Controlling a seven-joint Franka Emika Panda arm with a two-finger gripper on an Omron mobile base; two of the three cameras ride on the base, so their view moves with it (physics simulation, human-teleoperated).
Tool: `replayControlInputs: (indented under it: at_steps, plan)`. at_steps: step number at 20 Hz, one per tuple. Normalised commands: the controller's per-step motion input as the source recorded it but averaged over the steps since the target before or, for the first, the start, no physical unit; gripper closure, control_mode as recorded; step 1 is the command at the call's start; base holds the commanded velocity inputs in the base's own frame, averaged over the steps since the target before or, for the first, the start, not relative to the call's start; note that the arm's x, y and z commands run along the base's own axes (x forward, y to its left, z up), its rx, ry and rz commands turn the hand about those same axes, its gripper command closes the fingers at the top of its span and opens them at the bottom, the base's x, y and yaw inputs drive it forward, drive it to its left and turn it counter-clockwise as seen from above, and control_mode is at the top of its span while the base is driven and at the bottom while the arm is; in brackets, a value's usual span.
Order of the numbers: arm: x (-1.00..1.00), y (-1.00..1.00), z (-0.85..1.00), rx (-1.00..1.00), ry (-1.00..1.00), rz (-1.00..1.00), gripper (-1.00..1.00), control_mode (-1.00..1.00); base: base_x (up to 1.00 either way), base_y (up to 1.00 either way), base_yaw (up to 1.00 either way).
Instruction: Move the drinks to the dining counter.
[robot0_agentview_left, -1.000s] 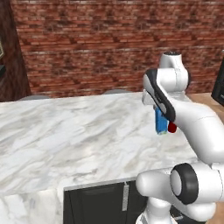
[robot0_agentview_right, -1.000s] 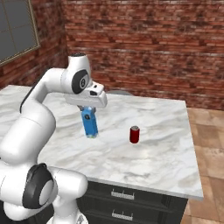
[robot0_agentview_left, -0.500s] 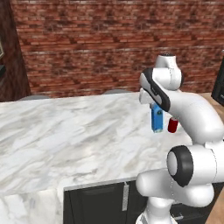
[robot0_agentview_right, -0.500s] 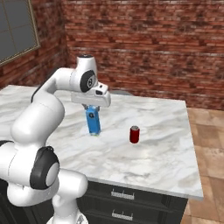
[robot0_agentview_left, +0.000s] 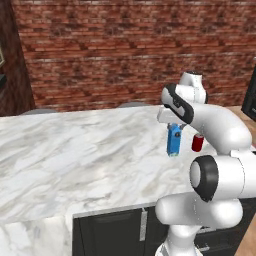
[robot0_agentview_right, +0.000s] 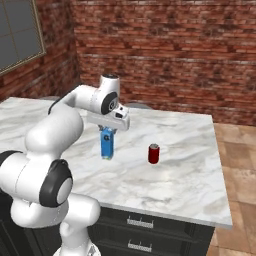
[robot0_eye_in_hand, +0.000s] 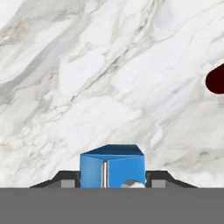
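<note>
Holding the carton (robot0_agentview_right: 106, 144) by its top in the gripper (robot0_agentview_right: 107, 131), upright, over the marble counter (robot0_agentview_right: 190, 175). Hand view has the fingers (robot0_eye_in_hand: 68, 180) tight against both sides of the carton's gabled top, so the jaws are clamped on it at narrow width.

Carton base sits at or just above the marble. Side views show it very low, possibly touching; can't tell for sure from these angles.

Can (robot0_agentview_right: 154, 153) already stands upright on the same counter, near the carton on its right as the right base view has it, apart from it and not touching. Left base view puts the can (robot0_agentview_left: 197, 143) just past the arm's forearm.

Progress, as I read it:
- can: delivered, standing on the counter
- carton: over the counter, not released yet

Left to do: set the carton fully down, open the jaws, lift clear without tipping it. It's tall and slim, so a straight vertical retreat looks safest. Plenty of bare marble around the spot, nothing crowding the drop.
</note>
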Motion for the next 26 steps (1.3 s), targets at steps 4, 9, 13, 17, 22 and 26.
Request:
replayControlInputs:
  at_steps: [4,9,13,17,22,26]
  plan:
    - [0.24,0.00,-0.29,-0.01,-0.02,0.00,1.00,-1.00,0.00,0.00,0.00]
    - [0.20,0.00,-0.09,-0.05,-0.01,-0.02,1.00,-1.00,0.00,0.00,0.00]
    - [0.34,0.00,-0.03,-0.01,-0.01,-0.01,1.00,-1.00,0.00,0.00,0.00]
    - [0.33,-0.04,-0.02,0.00,0.00,-0.01,1.00,-1.00,0.00,0.00,0.00]
    - [0.39,0.00,-0.15,0.00,0.00,0.00,1.00,-1.00,0.00,0.00,0.00]
    - [0.21,0.00,-0.21,0.02,0.00,0.00,1.00,-1.00,0.00,0.00,0.00]
